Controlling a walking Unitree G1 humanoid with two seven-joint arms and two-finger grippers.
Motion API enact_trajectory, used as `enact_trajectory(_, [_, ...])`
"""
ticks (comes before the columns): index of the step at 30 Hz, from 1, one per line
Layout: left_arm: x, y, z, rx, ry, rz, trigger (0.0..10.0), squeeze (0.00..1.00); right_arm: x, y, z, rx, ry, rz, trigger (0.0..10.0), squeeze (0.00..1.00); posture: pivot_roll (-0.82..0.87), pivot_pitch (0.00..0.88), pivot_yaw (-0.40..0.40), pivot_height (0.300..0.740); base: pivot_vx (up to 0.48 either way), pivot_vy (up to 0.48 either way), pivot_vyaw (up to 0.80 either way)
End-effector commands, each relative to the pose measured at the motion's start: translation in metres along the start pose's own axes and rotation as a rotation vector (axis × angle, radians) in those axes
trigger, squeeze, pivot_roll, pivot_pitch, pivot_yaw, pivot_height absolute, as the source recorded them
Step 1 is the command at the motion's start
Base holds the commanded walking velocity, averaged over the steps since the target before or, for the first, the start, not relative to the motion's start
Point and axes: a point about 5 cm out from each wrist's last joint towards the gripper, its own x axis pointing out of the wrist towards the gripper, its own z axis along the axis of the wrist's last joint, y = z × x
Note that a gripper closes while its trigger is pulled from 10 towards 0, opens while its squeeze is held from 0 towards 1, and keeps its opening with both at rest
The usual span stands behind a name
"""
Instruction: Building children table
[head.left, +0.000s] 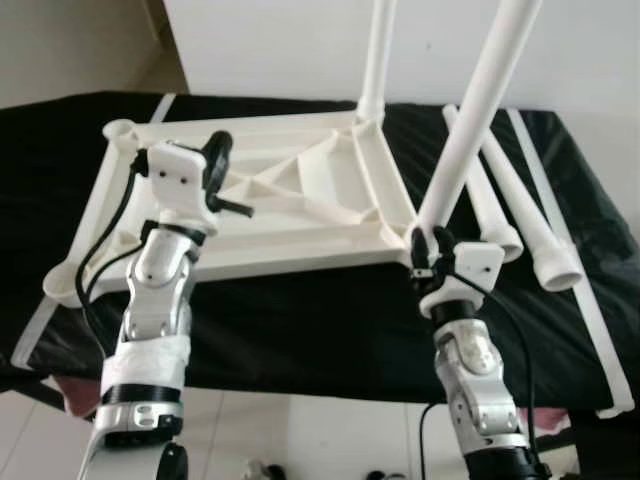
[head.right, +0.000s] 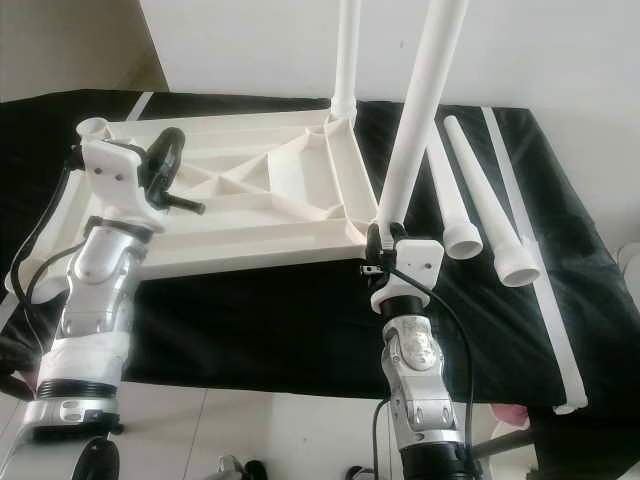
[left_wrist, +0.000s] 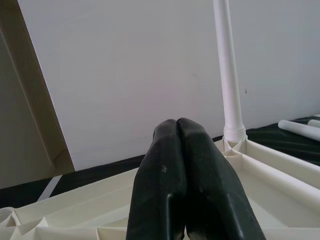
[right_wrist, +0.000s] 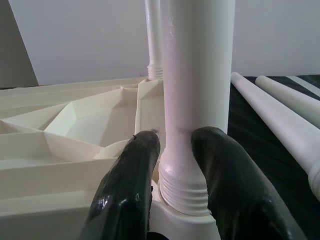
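Black-covered work surface filling mid-frame, with the upside-down white tabletop lying across its centre. Roughly halfway, by the look of it — one leg standing in the far corner at top centre, second leg seated at the near right corner, two spare legs lying loose at right. Right gripper open just in front of that second leg's base, fingers just parted. Left gripper pinched closed on nothing, hovering over the tabletop's left half.
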Motion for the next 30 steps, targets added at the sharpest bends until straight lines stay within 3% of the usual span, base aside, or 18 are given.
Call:
enact_trajectory(1, [-0.0023, 0.0016, -0.0009, 0.010, 0.009, 0.069, 10.0, 0.00, -0.0025, -0.0019, 0.0003, 0.006, 0.001, -0.005, 10.0, 0.00, -0.07, 0.149, 0.012, 0.740, 0.000, 0.000, 0.00])
enact_trajectory(30, [-0.0018, 0.0038, -0.0017, 0.012, 0.017, 0.079, 10.0, 0.00, 0.0000, -0.0035, 0.0026, 0.002, -0.005, -0.007, 10.0, 0.00, -0.08, 0.156, 0.008, 0.740, 0.000, 0.000, 0.00])
